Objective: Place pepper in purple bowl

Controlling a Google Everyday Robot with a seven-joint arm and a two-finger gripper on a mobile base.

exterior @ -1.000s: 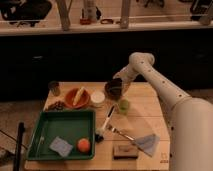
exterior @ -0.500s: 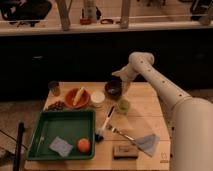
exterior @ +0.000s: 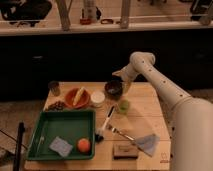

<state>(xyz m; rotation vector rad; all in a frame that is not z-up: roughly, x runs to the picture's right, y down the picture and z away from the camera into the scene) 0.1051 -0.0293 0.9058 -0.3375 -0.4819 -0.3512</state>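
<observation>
Purple bowl (exterior: pixel 112 90) (gripper (exterior: pixel 121 83) at its rim)

A wooden table (exterior: pixel 142 112) is shown carrying a green tray (exterior: pixel 35 134), a dark cup (exterior: pixel 54 88), an orange bowl (exterior: pixel 76 97), a white container (exterior: pixel 97 98) and the purple bowl (exterior: pixel 113 89). A pepper (exterior: pixel 123 106), brush (exterior: pixel 106 122), fork (exterior: pixel 120 133), blue cloth (exterior: pixel 147 143) and brown block (exterior: pixel 124 150) are laid nearer the front. The gripper (exterior: pixel 120 81) is held over the purple bowl's far rim.

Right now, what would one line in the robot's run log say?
gripper: over purple bowl | purple bowl: on table, beside white container | load: none
</observation>
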